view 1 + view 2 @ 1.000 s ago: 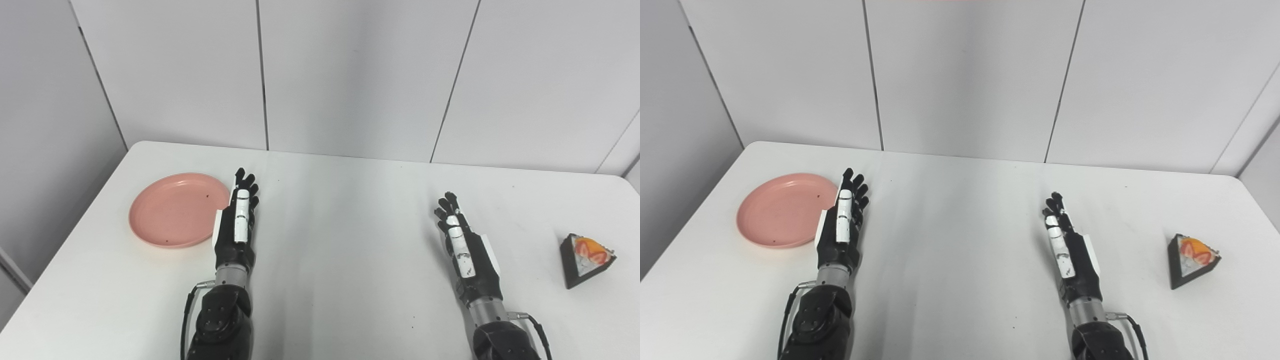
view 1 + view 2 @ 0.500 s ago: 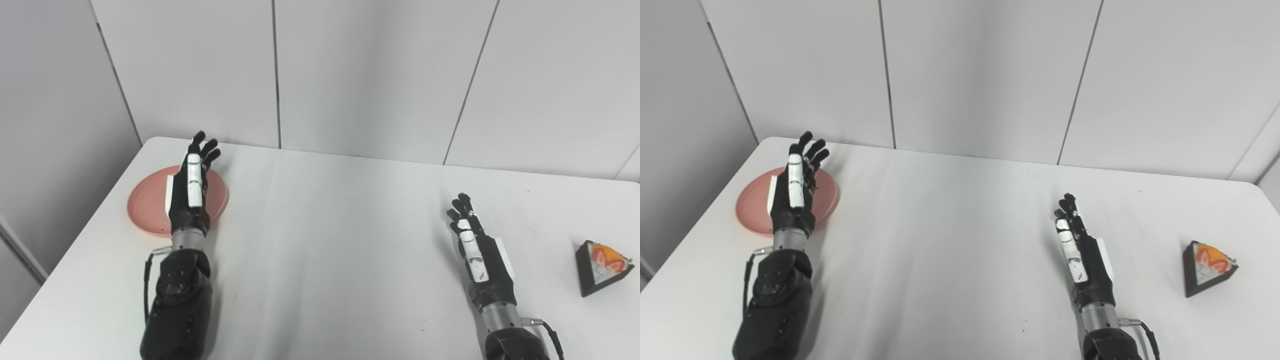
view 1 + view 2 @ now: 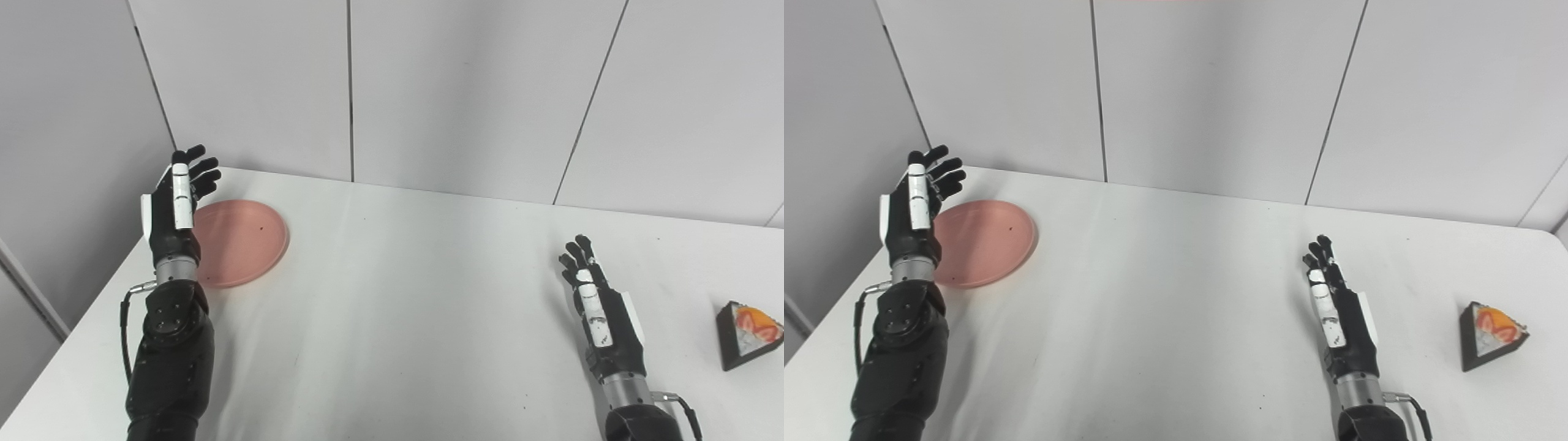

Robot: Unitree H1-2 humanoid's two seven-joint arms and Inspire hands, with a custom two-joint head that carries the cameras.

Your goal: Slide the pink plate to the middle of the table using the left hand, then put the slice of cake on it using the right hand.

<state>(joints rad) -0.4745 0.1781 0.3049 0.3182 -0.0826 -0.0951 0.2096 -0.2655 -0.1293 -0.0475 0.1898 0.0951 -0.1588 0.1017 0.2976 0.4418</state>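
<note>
The left hand, fingers spread and holding nothing, hovers at the outer edge of the pink plate at the table's left side. It seems poised to push the plate rightward. The right hand waits open, well apart from the cake slice at far right.
</note>
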